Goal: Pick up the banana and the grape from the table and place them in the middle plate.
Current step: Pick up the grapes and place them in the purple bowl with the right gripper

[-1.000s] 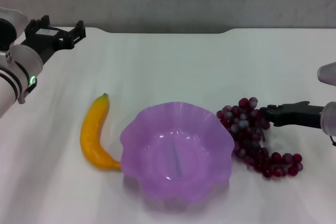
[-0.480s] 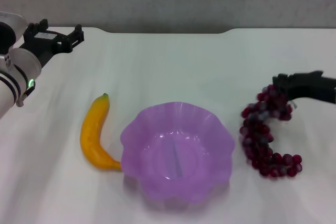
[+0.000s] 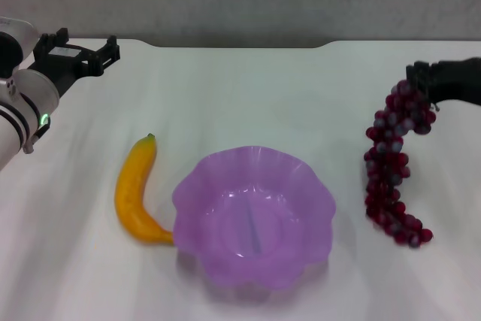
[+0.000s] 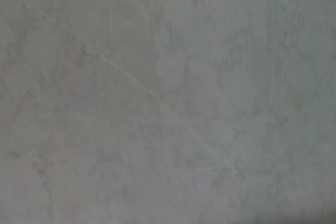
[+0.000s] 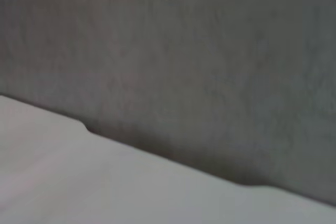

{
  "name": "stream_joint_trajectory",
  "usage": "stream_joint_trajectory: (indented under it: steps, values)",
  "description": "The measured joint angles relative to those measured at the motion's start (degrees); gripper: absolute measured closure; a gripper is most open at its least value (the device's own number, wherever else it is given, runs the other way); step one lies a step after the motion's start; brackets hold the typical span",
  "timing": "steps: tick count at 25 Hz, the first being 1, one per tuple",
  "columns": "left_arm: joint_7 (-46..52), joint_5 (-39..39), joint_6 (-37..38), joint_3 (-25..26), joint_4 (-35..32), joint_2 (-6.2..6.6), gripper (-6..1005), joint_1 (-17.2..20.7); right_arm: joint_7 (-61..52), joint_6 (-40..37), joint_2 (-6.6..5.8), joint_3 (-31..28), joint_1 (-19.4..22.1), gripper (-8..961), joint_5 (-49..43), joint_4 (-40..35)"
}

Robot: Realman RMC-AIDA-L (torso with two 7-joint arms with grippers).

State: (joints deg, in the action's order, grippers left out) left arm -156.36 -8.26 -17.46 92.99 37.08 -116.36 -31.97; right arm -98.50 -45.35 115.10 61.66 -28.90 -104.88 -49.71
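We see the right pincer (image 3: 422,80) at about two o'clock from the middle plate (image 3: 253,216), at the head view's right edge, closed on the top of the grape (image 3: 394,163). The bunch hangs from it in a long string, its lowest berries low near the tabletop (image 3: 248,88); we cannot tell whether they touch it. The grape is apart from the plate's rim, off to its right. The banana (image 3: 135,193) lies on the tabletop at nine o'clock from the plate, its green tip pointing away from us and its near end touching the plate's scalloped edge. The left pincer (image 3: 81,52) hovers at ten o'clock, near the far left corner, its fingers spread and holding nothing.
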Motion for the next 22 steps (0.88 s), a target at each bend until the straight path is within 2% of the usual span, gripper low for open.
stream_joint_trajectory:
  steps: [8,22]
  values:
    - [0.00,0.00,0.02,0.00,0.00,0.00,106,-0.06,-7.45,-0.99,-0.01,2.88,1.22,847,-5.65,-13.00]
    - [0.00,0.00,0.12,-0.09,-0.13,0.09,106,-0.28,-13.23,-4.41,0.00,3.37,2.14,869,-8.43,-28.12]
